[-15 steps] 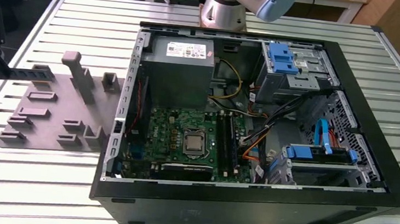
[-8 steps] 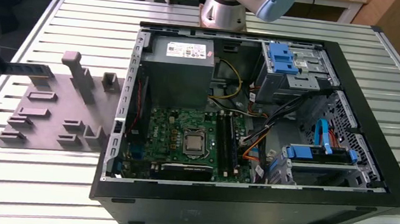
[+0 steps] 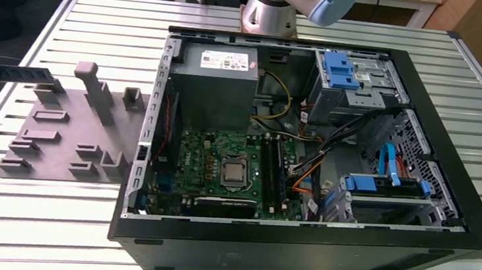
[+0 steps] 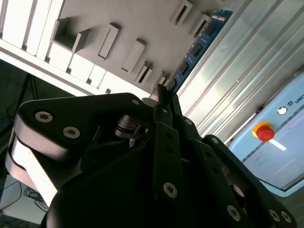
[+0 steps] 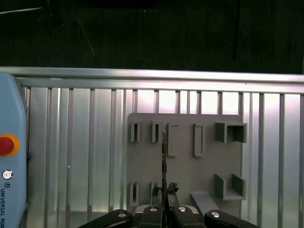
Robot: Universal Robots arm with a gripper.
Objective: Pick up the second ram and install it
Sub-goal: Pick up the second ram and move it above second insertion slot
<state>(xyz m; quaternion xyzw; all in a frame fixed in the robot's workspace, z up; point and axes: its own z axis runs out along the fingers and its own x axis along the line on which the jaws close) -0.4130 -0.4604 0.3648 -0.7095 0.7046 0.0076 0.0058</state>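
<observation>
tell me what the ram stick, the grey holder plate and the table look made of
The second ram: blue circuit board with black chips, likely fibreglass laminate. The holder plate: dull, uniform grey, probably plastic. The table: shiny ribbed slats, likely aluminium.

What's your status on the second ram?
Gripper shut on the second ram. Held over grey holder plate, outside open computer case. No obstruction visible.

Even overhead light; glare streaks the slatted table (image 5: 95, 142), shadows soft.
</observation>
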